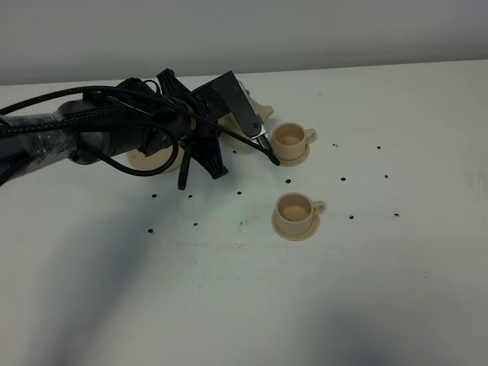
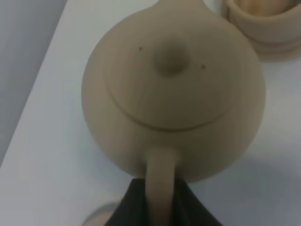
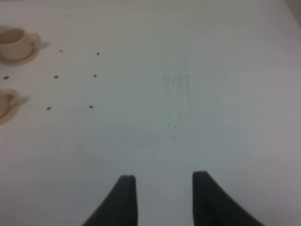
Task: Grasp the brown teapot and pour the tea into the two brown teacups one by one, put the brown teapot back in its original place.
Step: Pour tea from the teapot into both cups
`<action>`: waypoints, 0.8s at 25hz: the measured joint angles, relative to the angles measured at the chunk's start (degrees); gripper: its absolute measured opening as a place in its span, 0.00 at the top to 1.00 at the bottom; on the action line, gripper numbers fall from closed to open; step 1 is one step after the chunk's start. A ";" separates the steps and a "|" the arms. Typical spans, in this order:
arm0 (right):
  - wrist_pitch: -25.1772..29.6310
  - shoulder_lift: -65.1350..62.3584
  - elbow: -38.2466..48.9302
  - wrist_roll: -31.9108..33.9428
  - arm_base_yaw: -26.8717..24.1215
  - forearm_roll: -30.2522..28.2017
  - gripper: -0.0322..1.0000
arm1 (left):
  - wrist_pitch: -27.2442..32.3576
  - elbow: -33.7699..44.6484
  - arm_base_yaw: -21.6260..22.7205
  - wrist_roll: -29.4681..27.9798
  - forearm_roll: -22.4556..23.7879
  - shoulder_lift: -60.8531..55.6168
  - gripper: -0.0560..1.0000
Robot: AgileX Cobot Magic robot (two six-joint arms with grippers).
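The left arm (image 1: 69,141) is black, forearm wrapped in glossy film, with a braided black cable (image 1: 84,89) along it and a dark grey wrist bracket (image 1: 229,93). The right hand (image 3: 162,186) has matte black tapered fingers (image 3: 123,200).

Black, cable-wrapped left arm (image 1: 99,133) reaches in from the left edge over the white table (image 1: 396,297); only a tan sliver of the brown teapot (image 1: 262,111) shows past its wrist, just beside the far teacup (image 1: 290,137). The near teacup (image 1: 295,209) sits on a small saucer (image 1: 294,232), apart from the arm. A wide tan saucer (image 1: 142,158) shows partly under the arm
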 joint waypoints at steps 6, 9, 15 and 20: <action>0.00 0.00 0.00 0.00 0.00 0.00 0.67 | -0.91 0.00 -0.37 -0.18 0.92 0.07 0.87; 0.00 0.00 0.00 0.00 0.00 0.00 0.67 | -1.45 0.00 -0.84 -0.25 1.41 0.29 0.87; 0.00 0.00 0.00 0.00 0.00 0.00 0.67 | -1.71 0.00 -1.11 -0.36 2.41 0.67 0.87; 0.00 0.00 0.00 0.00 0.00 0.00 0.67 | -1.58 0.00 -1.11 -0.36 3.31 0.67 0.87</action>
